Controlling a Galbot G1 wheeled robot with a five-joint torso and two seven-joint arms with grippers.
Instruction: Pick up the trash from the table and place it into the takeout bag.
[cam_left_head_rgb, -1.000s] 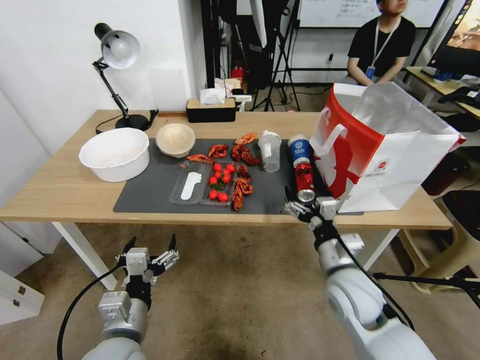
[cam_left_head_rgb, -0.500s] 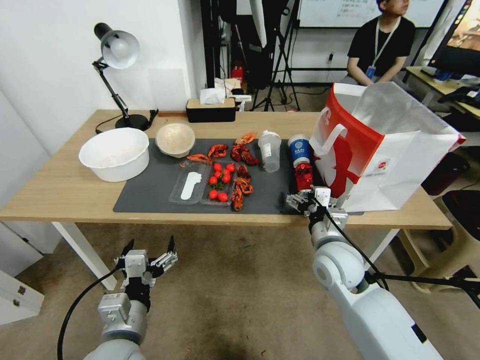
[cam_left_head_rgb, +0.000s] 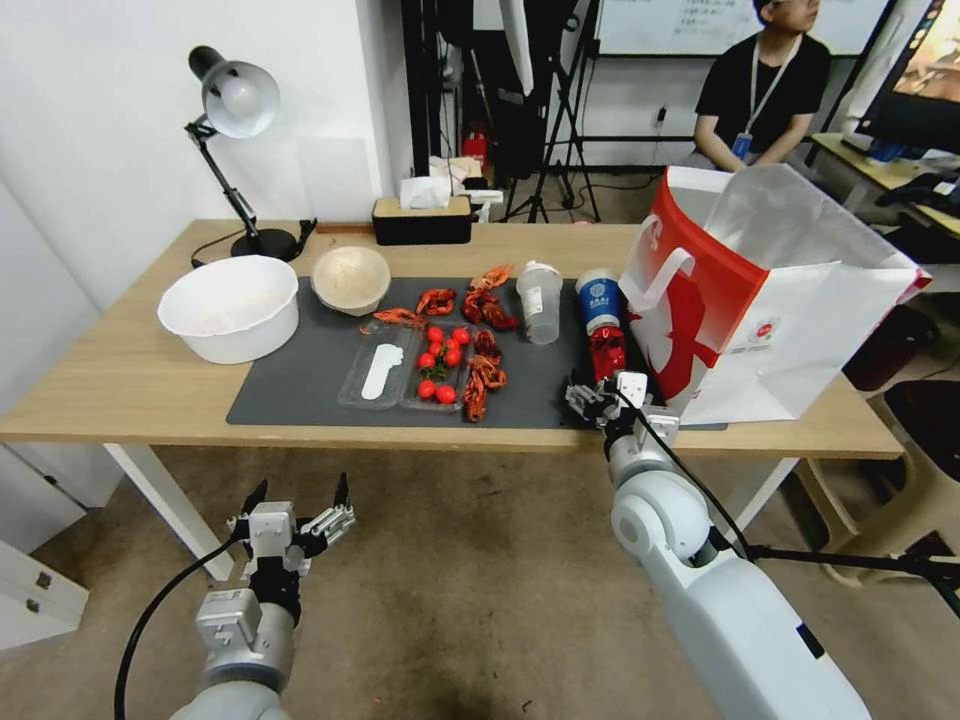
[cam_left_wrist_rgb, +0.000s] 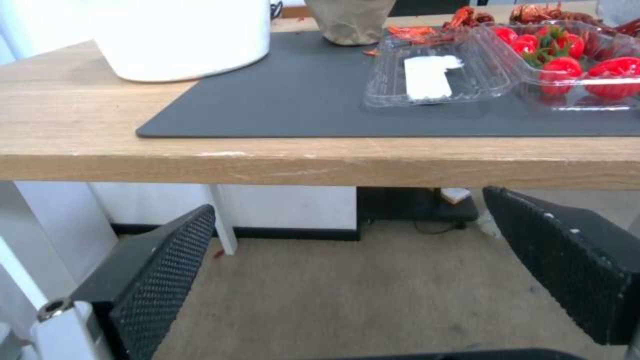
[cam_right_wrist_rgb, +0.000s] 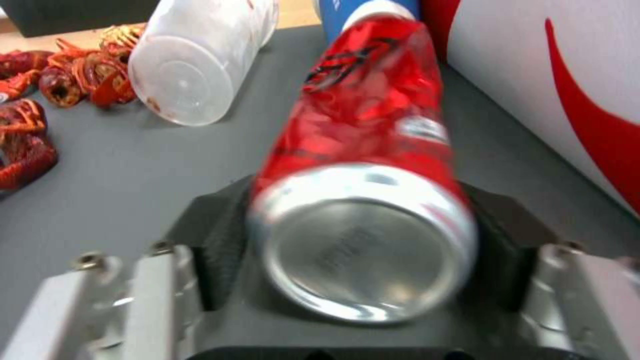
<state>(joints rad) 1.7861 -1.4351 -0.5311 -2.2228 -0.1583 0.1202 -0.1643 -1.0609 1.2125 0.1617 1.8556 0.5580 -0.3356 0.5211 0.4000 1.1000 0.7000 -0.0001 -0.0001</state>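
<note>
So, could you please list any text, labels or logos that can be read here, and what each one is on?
No text can be read with certainty.
Blue cup: round white emblem, characters too small.
Red can lying on the mat, between the right gripper's fingers: black lettering and a white label, blurred.
Takeout bag: small round logo, unreadable; white figure, no words.

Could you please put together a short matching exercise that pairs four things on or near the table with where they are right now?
Things:
1. red can
2. takeout bag
3. white bowl
4. left gripper

Places:
A. on bare wood, off the mat's left side
B. below the table's front edge, over the floor
C. lying on the mat between the right gripper's fingers
D. upright at the table's right end

Pairs: 1-C, 2-D, 3-A, 4-B
</note>
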